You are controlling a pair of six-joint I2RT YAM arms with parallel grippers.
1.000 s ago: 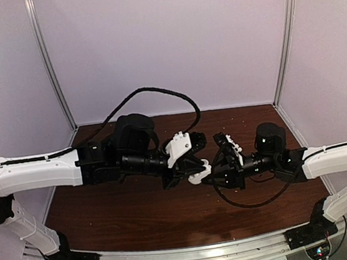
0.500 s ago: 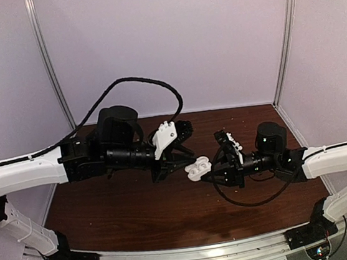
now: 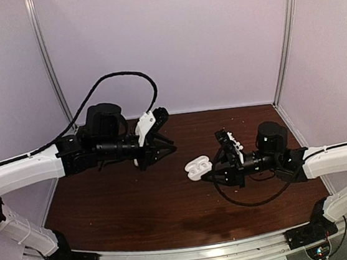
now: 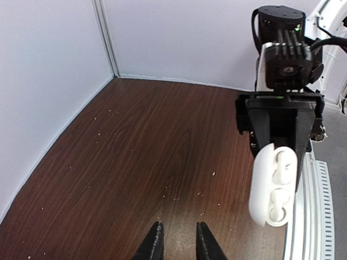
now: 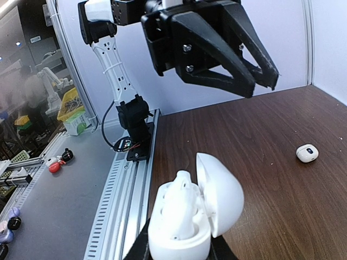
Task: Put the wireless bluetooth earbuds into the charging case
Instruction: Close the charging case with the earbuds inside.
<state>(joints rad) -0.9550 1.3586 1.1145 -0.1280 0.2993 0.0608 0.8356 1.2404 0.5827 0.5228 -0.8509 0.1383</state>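
The white charging case [image 3: 197, 167] hangs over the middle of the wooden table with its lid open. My right gripper [image 3: 206, 174] is shut on its lower body. In the right wrist view the case [image 5: 181, 230] fills the bottom between my gripper's [image 5: 179, 248] fingers, and one of the earbuds [image 5: 181, 199] stands up out of its socket. The left wrist view shows the case [image 4: 260, 189] with two earbuds [image 4: 282, 167] seated inside. My left gripper [image 3: 168, 149] is to the left of the case and apart from it. That gripper [image 4: 179, 245] is open, with only bare wood between its fingers.
A second small white case [image 5: 307, 153] lies shut on the table far from the held one. The metal rail [image 3: 187, 254] runs along the near edge between the arm bases. White walls close off the back and both sides. Pale specks dot the wood [image 4: 162, 162].
My left gripper has pulled back to the left and upward, away from the case it was touching, and its jaws have parted a little. The right gripper and case have stayed put.
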